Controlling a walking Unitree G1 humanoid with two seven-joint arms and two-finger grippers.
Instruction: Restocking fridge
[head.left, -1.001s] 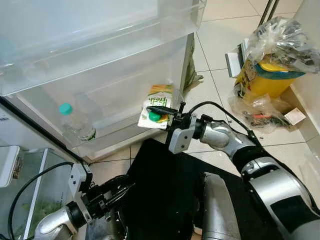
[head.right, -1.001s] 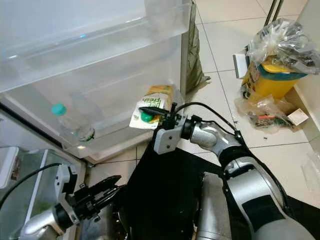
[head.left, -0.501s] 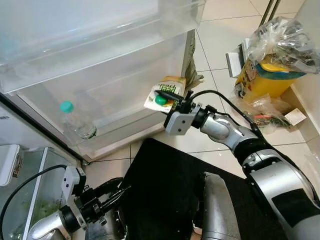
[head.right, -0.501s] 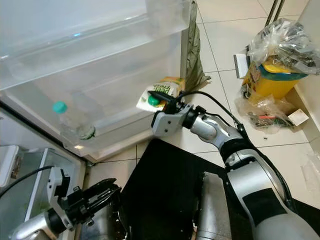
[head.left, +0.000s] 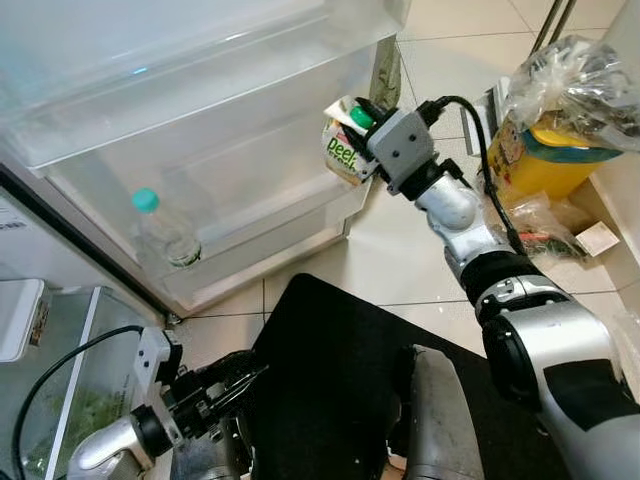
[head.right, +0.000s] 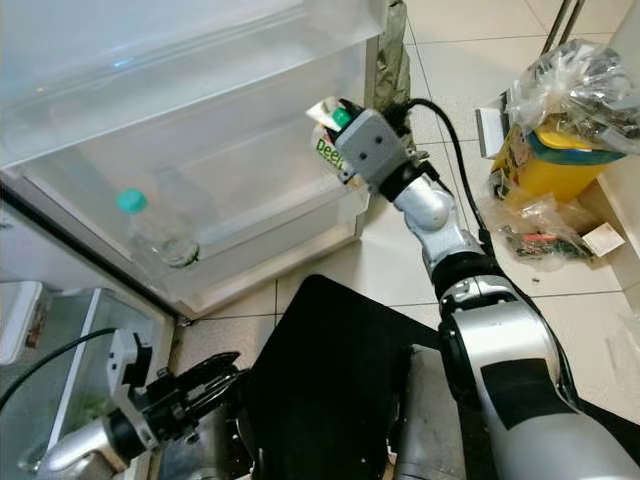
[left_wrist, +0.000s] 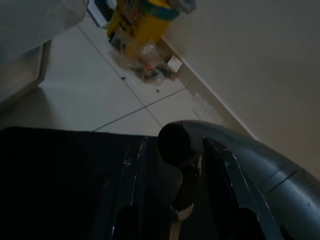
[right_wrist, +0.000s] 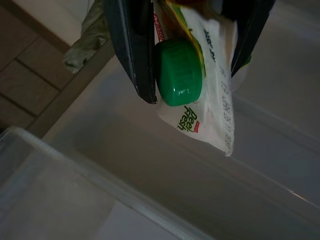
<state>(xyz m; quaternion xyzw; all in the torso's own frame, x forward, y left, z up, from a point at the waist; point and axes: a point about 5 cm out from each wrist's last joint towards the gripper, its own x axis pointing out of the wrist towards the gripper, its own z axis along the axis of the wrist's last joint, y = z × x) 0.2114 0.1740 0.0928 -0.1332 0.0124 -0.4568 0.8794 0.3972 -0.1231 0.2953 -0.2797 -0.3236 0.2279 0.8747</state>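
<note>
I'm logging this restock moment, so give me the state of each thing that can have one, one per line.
Fridge door: open, clear door bins facing the robot.
Juice carton: green cap on, held at the bin's corner.
Right end effector: shut on the juice carton.
Water bottle: capped, standing in the lower door bin.
Left end effector: open, empty, low by the robot's body.
Yellow bin: covered by a plastic bag.

I stand in a home kitchen: before me hangs an open fridge door with clear plastic shelves (head.left: 250, 120), cream floor tiles (head.left: 400, 250) lie just beside it, and a yellow bin under crumpled clear bags (head.left: 555, 130) sits well apart from the door.
</note>
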